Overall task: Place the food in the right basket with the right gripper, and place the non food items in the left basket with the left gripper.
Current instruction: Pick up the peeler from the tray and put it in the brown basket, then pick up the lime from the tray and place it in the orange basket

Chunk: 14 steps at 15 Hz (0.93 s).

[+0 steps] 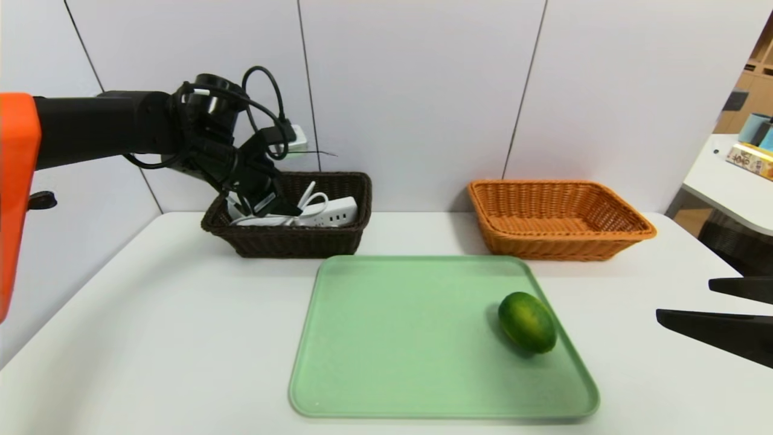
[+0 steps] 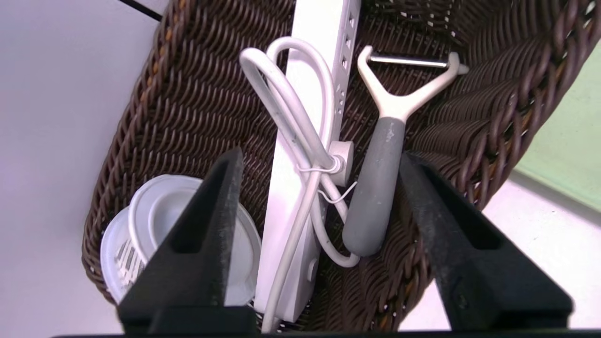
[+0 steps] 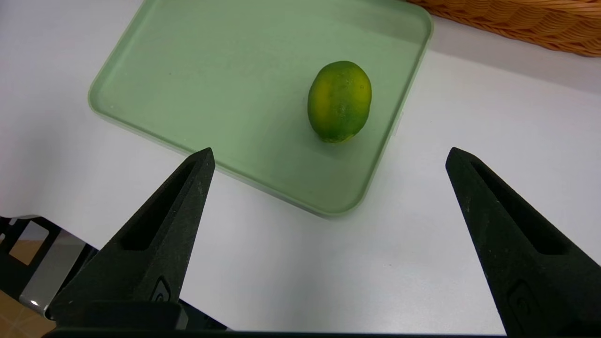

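White table: two baskets, one tray, one lime.

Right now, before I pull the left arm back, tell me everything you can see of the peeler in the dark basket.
The peeler is a Y-shaped one: a grey handle, scuffed in spots, that looks rubbery, a cream plastic fork, and a metal blade bridging its two prongs. It lies flat inside the dark brown wicker basket, beside the white power strip, its handle end touching the strip's looped cord. The left claw is open around it, with the handle close to one finger; contact there is unclear.
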### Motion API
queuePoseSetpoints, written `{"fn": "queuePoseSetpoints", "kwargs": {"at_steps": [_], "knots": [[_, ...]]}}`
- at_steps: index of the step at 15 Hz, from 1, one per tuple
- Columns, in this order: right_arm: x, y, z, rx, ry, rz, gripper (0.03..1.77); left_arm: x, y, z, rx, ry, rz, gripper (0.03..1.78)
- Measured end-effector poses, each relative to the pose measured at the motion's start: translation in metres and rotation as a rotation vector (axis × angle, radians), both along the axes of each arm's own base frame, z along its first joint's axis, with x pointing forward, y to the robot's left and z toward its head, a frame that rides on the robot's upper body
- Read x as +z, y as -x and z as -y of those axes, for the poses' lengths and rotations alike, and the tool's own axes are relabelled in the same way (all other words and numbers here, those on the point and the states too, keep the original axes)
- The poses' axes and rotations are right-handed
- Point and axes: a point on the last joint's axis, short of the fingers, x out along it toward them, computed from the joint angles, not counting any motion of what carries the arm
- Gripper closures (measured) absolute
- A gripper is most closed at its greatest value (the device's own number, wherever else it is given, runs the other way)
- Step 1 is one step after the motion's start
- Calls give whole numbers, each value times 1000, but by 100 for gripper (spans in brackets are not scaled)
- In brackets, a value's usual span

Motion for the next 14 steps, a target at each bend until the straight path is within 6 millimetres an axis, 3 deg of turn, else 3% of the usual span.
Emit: {"fn": "queuePoseSetpoints", "kwargs": {"at_steps": [6,10,14], "knots": [[0,-7,-3,2,7,-14,10,42,40,22,173,283,-108,32],[0,-26,-11,3,24,-51,10,58,97,45,283,419,-332,24],[-9,-45,-21,15,51,-115,10,55,145,62,299,469,-477,18]]}}
